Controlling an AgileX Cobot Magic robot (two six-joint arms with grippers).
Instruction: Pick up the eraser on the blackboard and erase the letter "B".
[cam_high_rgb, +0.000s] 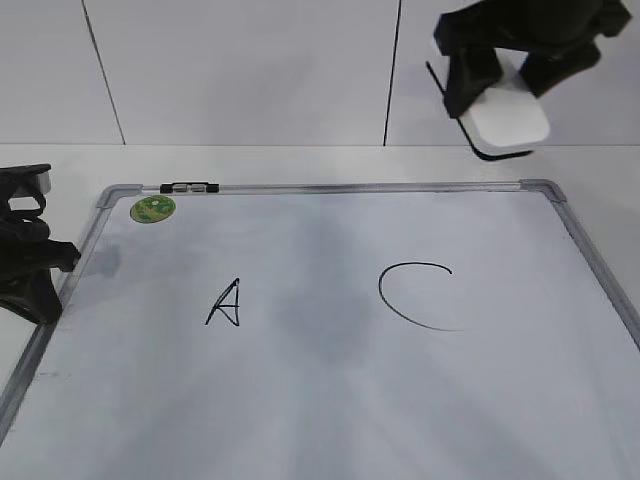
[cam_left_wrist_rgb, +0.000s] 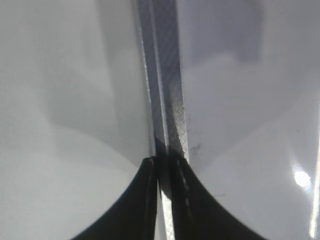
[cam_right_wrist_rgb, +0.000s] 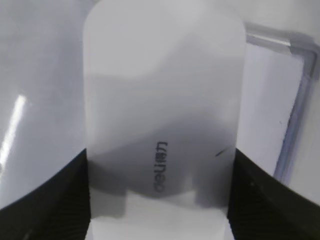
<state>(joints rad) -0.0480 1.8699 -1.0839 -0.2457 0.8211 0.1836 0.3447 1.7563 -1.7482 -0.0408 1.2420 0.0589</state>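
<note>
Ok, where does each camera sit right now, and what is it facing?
Exterior: in front of the blackboard, slanting down; both grippers show, left gripper, right gripper.
Left wrist: just above the board frame, over shut fingers.
Right wrist: looking down along the held eraser.
Shared: exterior and right wrist both show eraser and frame corner.

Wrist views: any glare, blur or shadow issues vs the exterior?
Left wrist view: soft focus, with a small glare spot at right on the blackboard; the left gripper is closed on its frame. Right wrist view: the eraser fills the frame, blurred, dark-shadowed lower down, with a glare streak at left. Exterior view: sharp, with a broad grey smudge or shadow between the "A" and "C".
</note>
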